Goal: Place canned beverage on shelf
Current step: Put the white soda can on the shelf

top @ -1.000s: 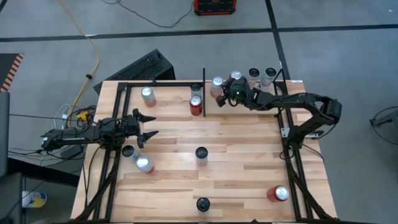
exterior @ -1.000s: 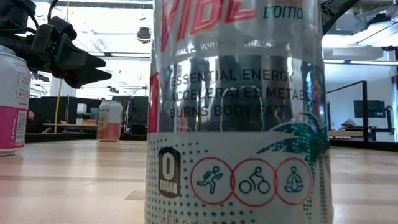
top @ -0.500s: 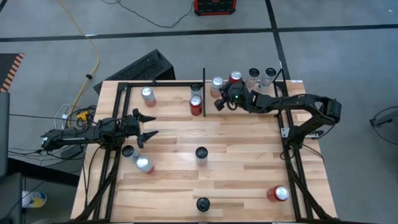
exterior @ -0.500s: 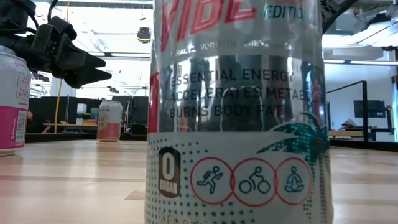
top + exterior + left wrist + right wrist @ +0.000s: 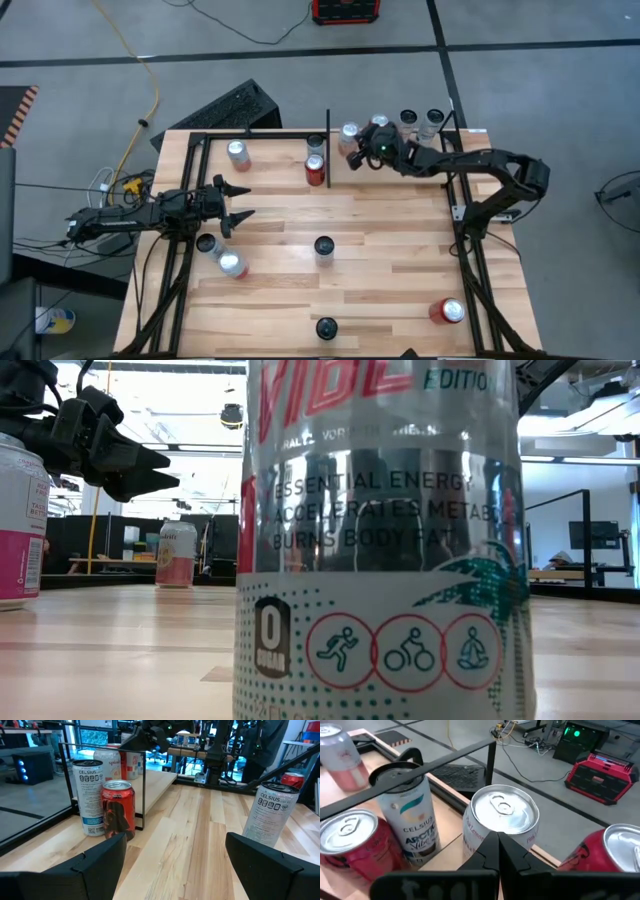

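Observation:
The shelf [image 5: 270, 140] is a raised wooden board at the far right part of the table, framed by black rails, with a black divider bar [image 5: 328, 140]. Several cans stand on it. My right gripper [image 5: 363, 152] is shut and empty. Its fingertips [image 5: 497, 837] point at the side of a white can with pink print [image 5: 502, 817], which stands upright just right of the divider. My left gripper [image 5: 238, 200] is open and empty over the table's left part; it also shows in the low view [image 5: 165, 470] and in its own wrist view [image 5: 175, 870]. My right gripper's shut fingertips [image 5: 490, 851] stand against the white can's side wall [image 5: 476, 836], just below its rim, coming slanting from above. I cannot tell whether they touch it. The can stands upright on the shelf.
Left of the divider stand a red can [image 5: 316, 170], a black-topped Celsius can [image 5: 315, 145] and a pink can [image 5: 237, 152]. A red can [image 5: 380, 122] and two more [image 5: 420, 118] stand to the right. Loose cans [image 5: 324, 245] stand on the table, one right before the low camera [image 5: 380, 540].
My right gripper drew a little toward the table's near edge, away from the cans, and has then gone back toward the far edge, to the white can. The cans stand as before.

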You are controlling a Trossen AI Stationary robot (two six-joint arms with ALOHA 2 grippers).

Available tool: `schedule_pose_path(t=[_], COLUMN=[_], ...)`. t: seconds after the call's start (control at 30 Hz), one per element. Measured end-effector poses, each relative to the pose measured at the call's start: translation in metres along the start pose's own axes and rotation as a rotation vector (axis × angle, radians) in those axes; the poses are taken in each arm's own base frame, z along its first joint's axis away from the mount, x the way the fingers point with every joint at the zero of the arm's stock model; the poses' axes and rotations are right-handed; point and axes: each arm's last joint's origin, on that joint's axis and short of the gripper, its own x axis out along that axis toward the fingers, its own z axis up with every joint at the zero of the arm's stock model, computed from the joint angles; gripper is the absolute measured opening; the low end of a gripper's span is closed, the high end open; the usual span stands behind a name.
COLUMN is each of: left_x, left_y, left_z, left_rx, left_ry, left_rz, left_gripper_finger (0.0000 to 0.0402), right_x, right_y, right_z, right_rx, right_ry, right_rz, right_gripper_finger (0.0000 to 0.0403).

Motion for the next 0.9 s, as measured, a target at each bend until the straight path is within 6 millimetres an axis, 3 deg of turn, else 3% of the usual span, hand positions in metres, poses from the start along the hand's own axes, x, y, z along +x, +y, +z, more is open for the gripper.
schedule_pose_path(t=[0.13,0.4,0.73,0.9], left_x=[0.0,0.0,0.0,0.0], left_y=[0.0,0.0,0.0,0.0], left_z=[0.0,0.0,0.0,0.0], left_rx=[0.0,0.0,0.0,0.0], left_ry=[0.0,0.0,0.0,0.0], left_rz=[0.0,0.0,0.0,0.0], left_gripper_finger=[0.0327,0.0327,0.0327,0.0327], right_x=[-0.002,-0.018,0.012,0.022], right_y=[0.002,0.027,0.03,0.032], right_z=[0.0,-0.001,-0.022,-0.021], right_rx=[-0.03,-0.073,-0.061,-0.103], right_ry=[-0.004,-0.008,0.044,0.053], right_rz=[-0.015,0.052,0.017,-0.02], right_gripper_finger=[0.0018,0.0018,0.0018,0.0018])
